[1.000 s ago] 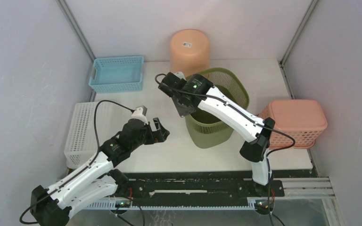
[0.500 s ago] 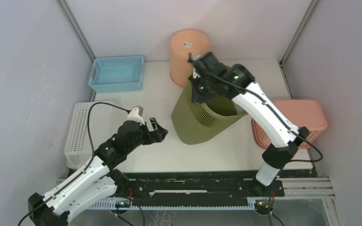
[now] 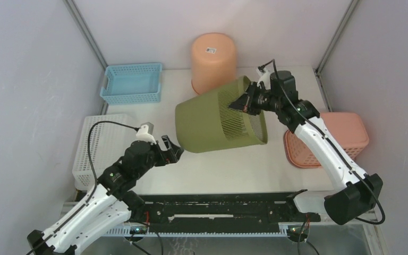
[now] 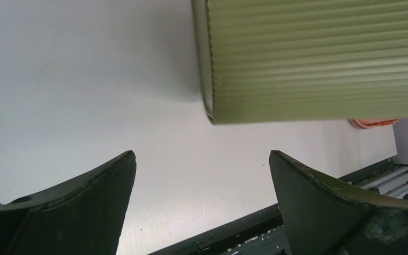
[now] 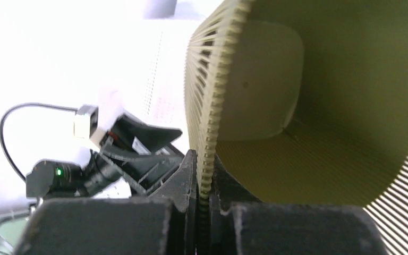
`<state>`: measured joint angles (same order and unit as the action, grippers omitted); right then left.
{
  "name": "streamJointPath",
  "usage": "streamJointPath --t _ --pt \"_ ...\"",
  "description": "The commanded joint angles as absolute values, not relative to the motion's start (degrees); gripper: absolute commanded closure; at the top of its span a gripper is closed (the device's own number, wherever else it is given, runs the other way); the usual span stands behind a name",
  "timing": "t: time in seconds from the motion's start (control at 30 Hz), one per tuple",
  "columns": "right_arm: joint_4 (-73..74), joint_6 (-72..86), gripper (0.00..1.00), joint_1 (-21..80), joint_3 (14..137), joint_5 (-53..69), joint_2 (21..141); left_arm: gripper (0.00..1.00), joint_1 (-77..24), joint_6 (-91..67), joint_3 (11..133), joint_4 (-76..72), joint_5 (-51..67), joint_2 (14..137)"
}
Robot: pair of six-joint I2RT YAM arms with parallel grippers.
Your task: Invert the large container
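Note:
The large olive-green slatted container [image 3: 218, 118] lies tipped on its side in mid table, base to the left, mouth to the right. My right gripper [image 3: 246, 101] is shut on its rim at the upper right; in the right wrist view the rim wall [image 5: 204, 159] is pinched between the fingers and the inside of the container [image 5: 319, 106] shows. My left gripper [image 3: 171, 150] is open and empty just left of the container's base, above the table. The left wrist view shows the container's base edge [image 4: 297, 58] ahead of the spread fingers.
An upturned orange bin [image 3: 213, 57] stands at the back. A blue basket [image 3: 132, 82] is back left, a white basket [image 3: 98, 143] at the left edge, a pink basket [image 3: 332, 139] upside down at the right. The table's front edge [image 3: 234, 188] lies below the container.
My right gripper has swung right and up with the rim, tipping the green container from upright onto its side. My left arm has drawn back a little toward the near left.

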<state>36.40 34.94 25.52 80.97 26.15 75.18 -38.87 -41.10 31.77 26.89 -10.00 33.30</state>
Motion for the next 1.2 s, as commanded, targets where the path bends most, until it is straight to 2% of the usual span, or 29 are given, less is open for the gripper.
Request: streamJointPath --t 0.0,0.43,0.6,0.83,1.17 --pt "7.5 47.0 1.00 23.6 68.8 34.7 72.2 0.00 -39.2 -42.2 35.4 29.0 -12.3 30.3" --pt "-34.4 70.0 1.00 22.0 43.7 39.7 78.0 0.00 -39.1 -43.2 39.4 34.1 -16.4 23.9" --pt "-49.7 77.6 1.00 21.7 39.9 41.0 82.4 0.00 -39.0 -43.2 40.3 34.4 -16.1 24.8" --pt "-84.9 100.5 1.00 20.3 41.2 40.6 93.1 0.00 -38.9 -42.1 44.5 36.8 -16.7 24.5" --pt "-86.2 106.2 1.00 20.2 50.4 37.1 95.8 0.00 -38.8 -40.3 53.2 42.0 -18.4 23.7"
